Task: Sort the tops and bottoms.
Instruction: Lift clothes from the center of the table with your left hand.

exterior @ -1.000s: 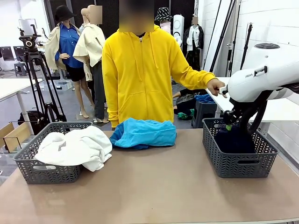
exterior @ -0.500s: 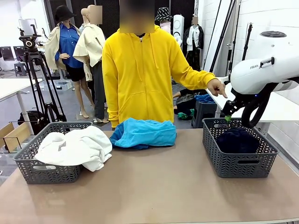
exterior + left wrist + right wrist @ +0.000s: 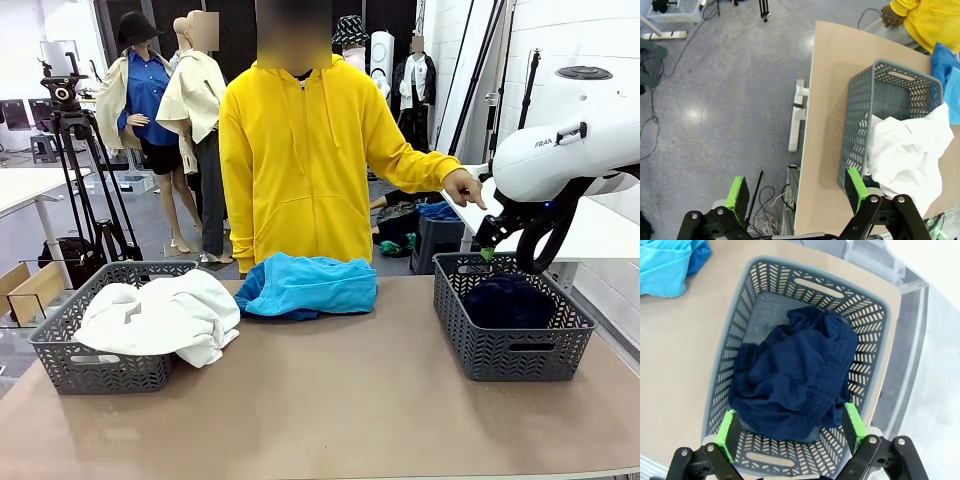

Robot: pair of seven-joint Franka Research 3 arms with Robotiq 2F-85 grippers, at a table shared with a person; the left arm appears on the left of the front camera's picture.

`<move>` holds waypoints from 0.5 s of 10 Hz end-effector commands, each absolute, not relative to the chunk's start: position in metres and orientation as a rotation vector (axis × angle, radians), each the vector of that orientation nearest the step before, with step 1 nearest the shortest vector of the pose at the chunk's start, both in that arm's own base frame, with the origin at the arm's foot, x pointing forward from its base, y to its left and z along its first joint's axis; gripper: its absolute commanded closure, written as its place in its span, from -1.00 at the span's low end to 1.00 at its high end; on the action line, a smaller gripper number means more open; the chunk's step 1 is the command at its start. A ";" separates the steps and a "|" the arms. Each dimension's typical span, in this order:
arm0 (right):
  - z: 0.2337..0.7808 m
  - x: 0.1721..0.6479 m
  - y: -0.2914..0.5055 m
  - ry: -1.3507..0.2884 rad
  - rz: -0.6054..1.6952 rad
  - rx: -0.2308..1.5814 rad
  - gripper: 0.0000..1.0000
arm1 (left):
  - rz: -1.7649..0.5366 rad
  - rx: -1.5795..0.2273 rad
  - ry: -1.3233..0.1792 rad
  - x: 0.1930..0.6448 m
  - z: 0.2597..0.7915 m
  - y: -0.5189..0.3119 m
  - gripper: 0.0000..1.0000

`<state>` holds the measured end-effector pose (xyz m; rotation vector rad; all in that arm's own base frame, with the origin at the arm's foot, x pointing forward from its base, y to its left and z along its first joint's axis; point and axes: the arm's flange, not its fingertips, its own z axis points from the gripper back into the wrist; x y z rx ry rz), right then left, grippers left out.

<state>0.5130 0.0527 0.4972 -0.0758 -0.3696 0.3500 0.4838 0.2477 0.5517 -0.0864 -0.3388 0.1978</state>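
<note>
Right jaws gape above navy bottoms point(image 3: 510, 298), half-hidden behind basket point(image 3: 510, 358) wall.

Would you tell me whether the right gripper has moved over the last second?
Yes. The right gripper has risen out of the right basket and now hangs open just above it.

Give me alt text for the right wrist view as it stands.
A dark navy garment lies crumpled in a grey basket, directly below the right tool, whose green pads stand open and empty. A bright blue garment lies on the tan table at the top left corner.
</note>
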 end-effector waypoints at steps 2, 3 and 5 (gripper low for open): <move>0.495 0.513 0.051 -0.366 0.349 -0.075 -1.00 | 0.196 -0.081 -0.338 0.483 0.553 0.249 -1.00; 0.495 0.513 0.051 -0.366 0.349 -0.075 -1.00 | 0.196 -0.081 -0.338 0.483 0.553 0.249 -1.00; 0.495 0.513 0.051 -0.366 0.349 -0.075 -1.00 | 0.196 -0.081 -0.338 0.483 0.553 0.249 -1.00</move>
